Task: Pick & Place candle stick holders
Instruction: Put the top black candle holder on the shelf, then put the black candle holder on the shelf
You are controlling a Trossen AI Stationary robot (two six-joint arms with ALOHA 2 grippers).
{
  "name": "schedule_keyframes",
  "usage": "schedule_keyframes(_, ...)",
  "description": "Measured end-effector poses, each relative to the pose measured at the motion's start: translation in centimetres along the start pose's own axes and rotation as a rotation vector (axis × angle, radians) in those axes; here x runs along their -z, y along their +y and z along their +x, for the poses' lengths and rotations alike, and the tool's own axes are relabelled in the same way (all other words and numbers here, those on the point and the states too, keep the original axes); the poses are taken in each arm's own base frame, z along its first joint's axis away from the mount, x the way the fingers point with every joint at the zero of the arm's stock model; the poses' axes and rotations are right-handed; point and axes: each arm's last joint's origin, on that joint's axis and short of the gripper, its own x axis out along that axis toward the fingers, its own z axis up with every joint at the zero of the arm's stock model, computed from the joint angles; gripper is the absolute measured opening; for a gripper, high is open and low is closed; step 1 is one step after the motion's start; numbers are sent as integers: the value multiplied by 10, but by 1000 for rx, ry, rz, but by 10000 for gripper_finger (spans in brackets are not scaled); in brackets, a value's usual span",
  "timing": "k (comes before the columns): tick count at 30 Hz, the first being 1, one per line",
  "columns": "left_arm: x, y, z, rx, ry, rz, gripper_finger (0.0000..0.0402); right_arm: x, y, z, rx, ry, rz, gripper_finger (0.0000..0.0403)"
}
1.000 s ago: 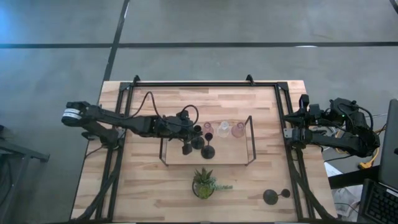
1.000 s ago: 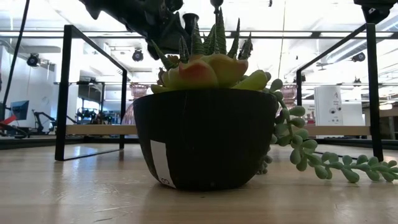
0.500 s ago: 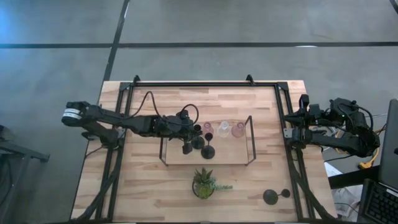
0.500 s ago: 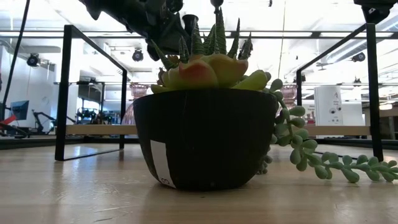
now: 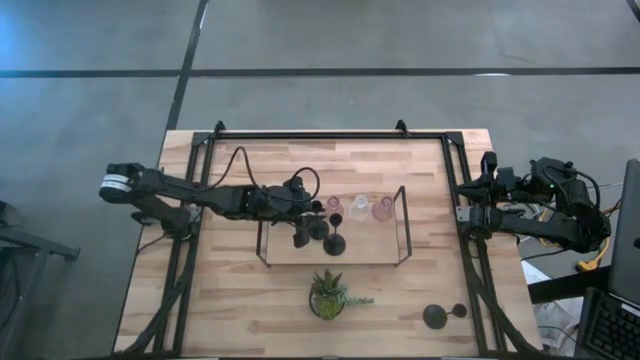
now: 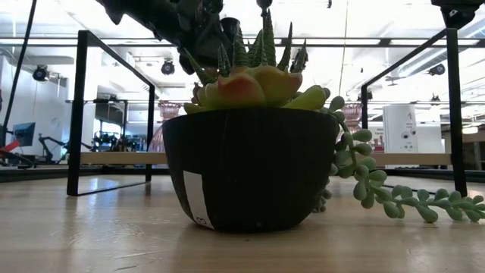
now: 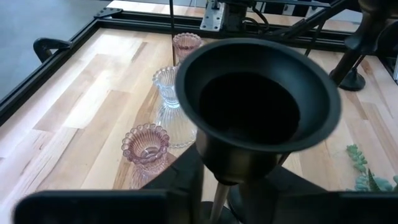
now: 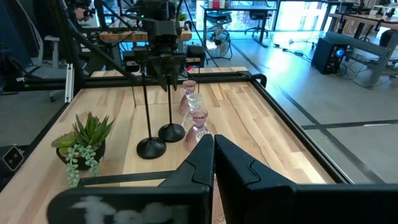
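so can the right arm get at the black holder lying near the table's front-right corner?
Probably yes. The right gripper sits parked at the table's right edge, and the bare wood down to the black holder holds nothing in between.

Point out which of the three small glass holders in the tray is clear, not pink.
The middle glass holder of the row is the clear one. The end holder toward the left arm and the end holder toward the right arm are both pink.

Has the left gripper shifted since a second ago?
No. The left gripper sits at the same spot by the wooden tray's left end.
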Motion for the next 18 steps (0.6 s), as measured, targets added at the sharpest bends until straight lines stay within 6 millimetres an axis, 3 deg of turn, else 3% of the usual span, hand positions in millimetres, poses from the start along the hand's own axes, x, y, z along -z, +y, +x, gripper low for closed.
schedule_keyframes(11,0,0,0,-7,-1,-6,233,0,0,0,0,0,0,8)
schedule_keyframes(18,-5,1,-7,-7,-25,-13,255,0,0,0,0,0,0,8)
